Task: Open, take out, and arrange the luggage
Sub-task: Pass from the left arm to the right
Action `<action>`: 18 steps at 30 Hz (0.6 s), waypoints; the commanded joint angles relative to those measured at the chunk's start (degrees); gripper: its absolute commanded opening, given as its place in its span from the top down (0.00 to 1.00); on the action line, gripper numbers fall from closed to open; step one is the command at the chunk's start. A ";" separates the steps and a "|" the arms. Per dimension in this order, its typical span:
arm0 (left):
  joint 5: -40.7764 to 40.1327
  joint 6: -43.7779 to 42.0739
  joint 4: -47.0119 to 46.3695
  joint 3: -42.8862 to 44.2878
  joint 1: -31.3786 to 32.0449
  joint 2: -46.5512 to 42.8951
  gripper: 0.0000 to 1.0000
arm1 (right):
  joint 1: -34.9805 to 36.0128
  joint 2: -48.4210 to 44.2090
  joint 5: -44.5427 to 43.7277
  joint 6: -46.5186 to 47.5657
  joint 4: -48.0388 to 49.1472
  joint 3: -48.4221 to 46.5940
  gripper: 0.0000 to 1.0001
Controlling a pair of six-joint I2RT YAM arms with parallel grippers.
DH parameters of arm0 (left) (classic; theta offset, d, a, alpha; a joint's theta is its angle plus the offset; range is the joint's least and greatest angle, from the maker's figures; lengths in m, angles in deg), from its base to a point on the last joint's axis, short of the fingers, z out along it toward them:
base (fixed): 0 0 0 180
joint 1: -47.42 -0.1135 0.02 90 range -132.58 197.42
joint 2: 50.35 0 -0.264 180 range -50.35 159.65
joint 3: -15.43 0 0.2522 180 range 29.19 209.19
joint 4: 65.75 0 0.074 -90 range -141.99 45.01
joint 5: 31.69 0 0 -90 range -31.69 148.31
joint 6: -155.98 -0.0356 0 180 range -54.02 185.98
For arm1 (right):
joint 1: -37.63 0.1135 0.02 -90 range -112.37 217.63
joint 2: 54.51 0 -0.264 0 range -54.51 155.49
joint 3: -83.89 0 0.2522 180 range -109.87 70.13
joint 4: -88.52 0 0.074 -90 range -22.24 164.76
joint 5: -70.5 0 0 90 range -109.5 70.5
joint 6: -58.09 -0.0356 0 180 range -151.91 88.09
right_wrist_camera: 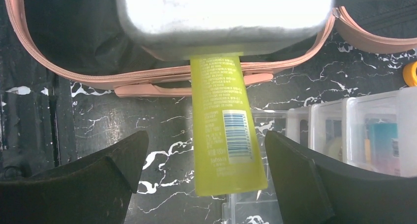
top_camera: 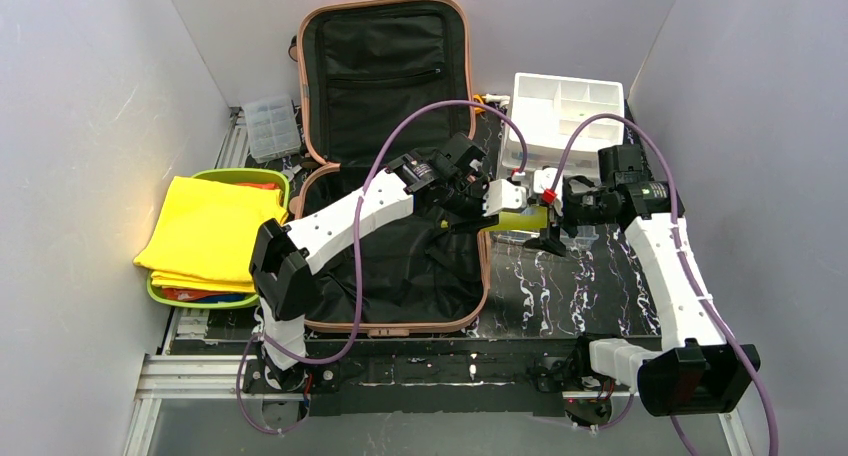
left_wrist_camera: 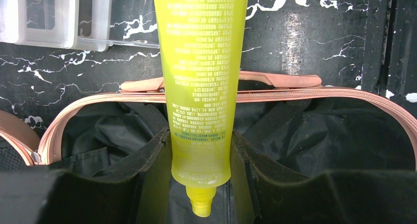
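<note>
Top external view: the salmon-pink luggage [top_camera: 385,46] is seen lying open at the middle of the black marbled table [top_camera: 580,286], its lid thrown back toward the far wall and its near half under the left arm. A yellow-green tube [top_camera: 522,219] is held out over the suitcase's right rim by the left gripper [top_camera: 500,198], whose pads [left_wrist_camera: 147,184] are pinched on the cap end. The right gripper [top_camera: 552,214] is posed opposite with its fingers [right_wrist_camera: 113,170] spread wide. The tube's crimped, barcoded end lies between them, and no contact can be made out.

The step in hand is judged to be a handover. An item taken from the case is being passed across so that it can be arranged on the right, probably in the white drawer organizer [top_camera: 565,106] just behind the right gripper.

For the next move, the right fingers would need to be closed squarely on the flat end before the left grip is released. A release made too early would likely drop the tube onto the rim or the table. A lime-green tray [top_camera: 225,176] piled with yellow cloth [top_camera: 205,226] is seen at the left.
</note>
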State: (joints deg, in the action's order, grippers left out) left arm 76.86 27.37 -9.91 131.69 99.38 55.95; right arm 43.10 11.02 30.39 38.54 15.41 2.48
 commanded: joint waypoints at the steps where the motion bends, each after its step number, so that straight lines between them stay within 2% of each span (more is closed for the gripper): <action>1: 2.94 1.29 0.73 1.85 -0.02 -3.12 1.00 | 1.42 0.81 0.53 -1.39 4.17 1.61 0.03; 6: 4.19 1.85 1.49 2.36 -0.02 -3.16 1.00 | 1.95 1.72 -0.10 -3.91 8.09 2.61 0.05; 12: 4.58 2.54 1.67 1.99 0.05 -3.12 1.00 | 2.57 3.32 -0.59 -4.59 9.01 2.25 0.18; 14: 4.87 2.78 1.60 2.12 -0.02 -3.20 1.00 | 2.93 3.68 -1.10 -4.38 9.02 2.35 0.29; 18: 4.62 3.23 1.62 2.67 0.01 -3.21 1.00 | 3.23 4.31 -1.18 -3.64 7.95 2.03 0.60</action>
State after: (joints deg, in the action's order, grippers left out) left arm 78.50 29.73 -7.79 131.73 98.97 55.95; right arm 45.61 14.48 29.65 34.76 22.62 5.01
